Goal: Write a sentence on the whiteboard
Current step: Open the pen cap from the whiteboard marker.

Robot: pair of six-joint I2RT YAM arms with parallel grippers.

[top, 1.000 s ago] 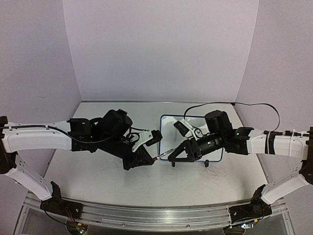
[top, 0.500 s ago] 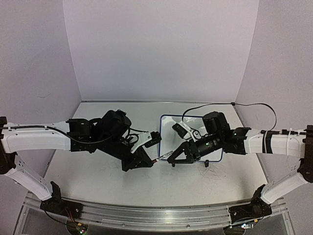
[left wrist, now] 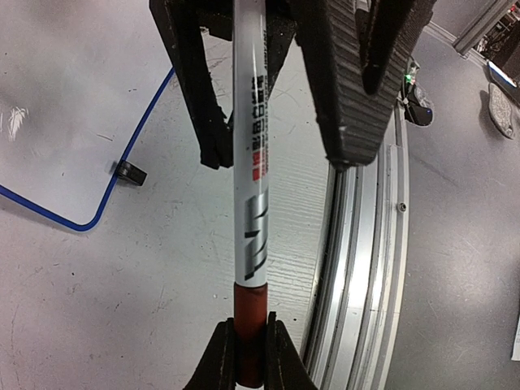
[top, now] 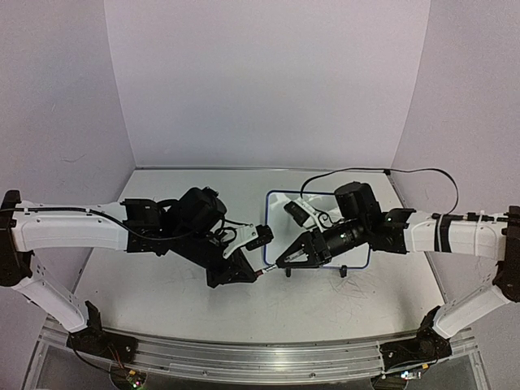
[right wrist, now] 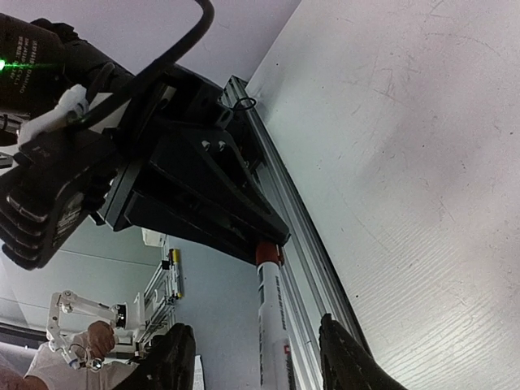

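Handover risk noted: left jaws pinch the red end of the white-barrelled marker [left wrist: 249, 187]; right jaws stand spread about its barrel, not gripping. Pulling apart before they clamp would likely drop it or leave the red end on. Small blue-framed whiteboard [top: 278, 215] lies just behind on the scuffed grey counter [top: 162, 301]; no sentence discernible on it. Plain lilac walls [top: 260, 81] enclose the station.

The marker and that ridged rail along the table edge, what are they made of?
The marker looks like glossy white plastic, judging by the shine along its printed barrel. The rail looks like brushed aluminium: silvery grey, with straight lengthwise grooves and a small bolt head, though painted steel can't be ruled out.
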